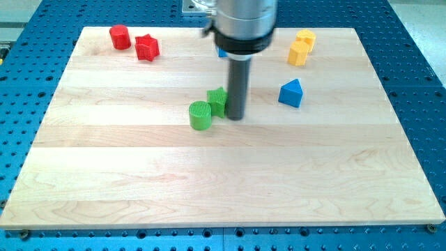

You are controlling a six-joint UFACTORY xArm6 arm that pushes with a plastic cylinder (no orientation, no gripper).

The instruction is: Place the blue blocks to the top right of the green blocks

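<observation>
My tip [236, 116] rests on the board just right of the green star block [217, 100], touching or nearly touching it. A green cylinder [201, 115] stands just left and below the star. A blue triangular block [291, 93] lies to the right of my tip, well apart. A second blue block [221, 51] shows only as a small sliver behind the arm's body near the view's top; its shape cannot be made out.
A red cylinder [120, 36] and a red star [147, 47] sit at the top left. Two yellow blocks [301, 47] sit together at the top right. The wooden board [223, 188] lies on a blue perforated table.
</observation>
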